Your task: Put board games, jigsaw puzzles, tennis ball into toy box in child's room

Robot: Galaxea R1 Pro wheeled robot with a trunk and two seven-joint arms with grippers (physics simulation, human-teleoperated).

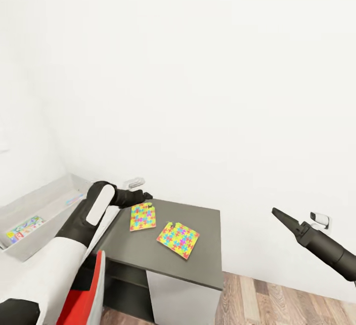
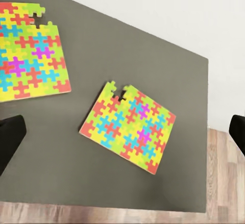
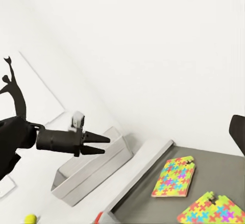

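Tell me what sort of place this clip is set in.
Probably a child's room or playroom: two bright jigsaw puzzles lie on a dark grey table against a plain white wall, a pale toy box with a game in it stands alongside, and the floor is wood plank.

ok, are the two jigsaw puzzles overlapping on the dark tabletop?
No. In the left wrist view the two jigsaw puzzles lie flat and apart, with bare dark tabletop between them.

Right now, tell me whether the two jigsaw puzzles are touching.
Apart. The left wrist view shows bare dark tabletop between the near puzzle and the far puzzle.
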